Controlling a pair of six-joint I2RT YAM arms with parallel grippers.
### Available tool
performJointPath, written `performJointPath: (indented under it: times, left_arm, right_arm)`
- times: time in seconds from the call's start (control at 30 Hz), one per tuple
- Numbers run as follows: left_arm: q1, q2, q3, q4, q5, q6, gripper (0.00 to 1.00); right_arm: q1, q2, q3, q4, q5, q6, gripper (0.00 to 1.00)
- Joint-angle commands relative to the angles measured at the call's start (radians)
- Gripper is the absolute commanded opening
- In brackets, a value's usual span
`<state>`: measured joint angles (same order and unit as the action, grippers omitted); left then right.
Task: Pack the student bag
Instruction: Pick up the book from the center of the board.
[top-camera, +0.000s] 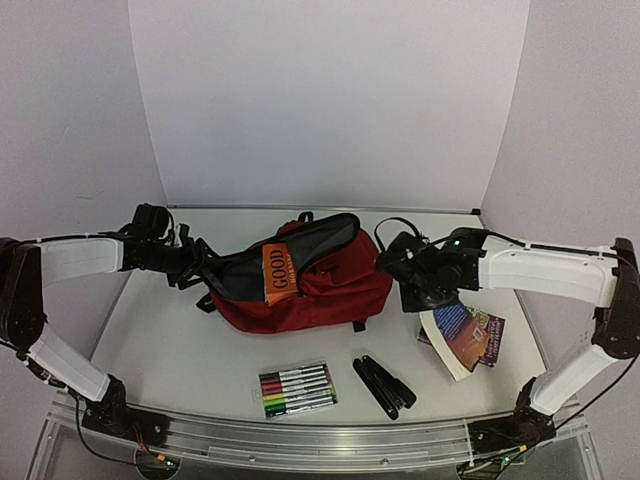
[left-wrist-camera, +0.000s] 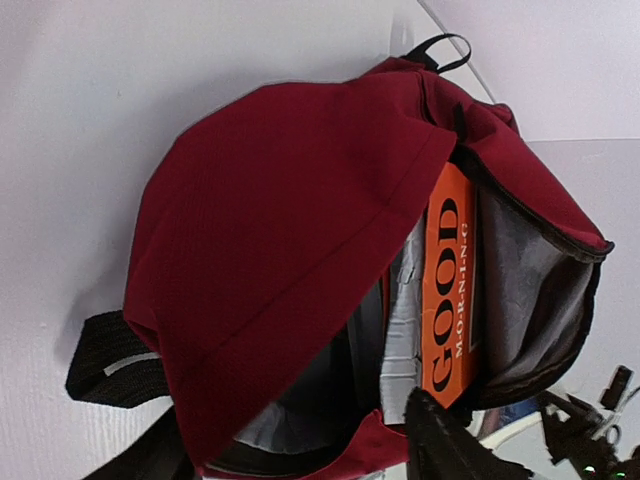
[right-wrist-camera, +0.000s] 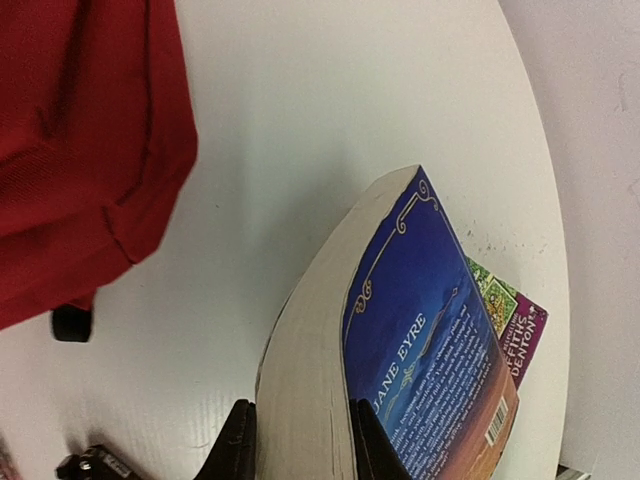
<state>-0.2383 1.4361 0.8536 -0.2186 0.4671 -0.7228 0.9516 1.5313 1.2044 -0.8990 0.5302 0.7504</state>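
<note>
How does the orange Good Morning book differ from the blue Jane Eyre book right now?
The Good Morning book stands inside the open student bag; the Jane Eyre book is outside, right of it, held between the fingers of the right gripper. Good Morning's cover is orange with black lettering; Jane Eyre's is blue. Both are books.

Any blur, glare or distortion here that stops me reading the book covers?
Top external: even soft light, the near rail bowed by the wide lens, only GOOD readable on the orange book in the student bag. Left wrist: sharp, GOOD MORNING clear, the bag's inside dim. Right wrist: JANE EYRE legible on the blue book; the white table is bright, no glare.
</note>
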Motion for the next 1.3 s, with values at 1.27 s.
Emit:
performJointPath:
  times: [1.27]
  left_arm:
    - [-0.663, -0.095, 0.483, -0.404, 0.305, 0.923, 0.85]
  right_arm:
    - [-0.051, 0.071, 0.385, 0.359, -1.528, -0.544, 0.00]
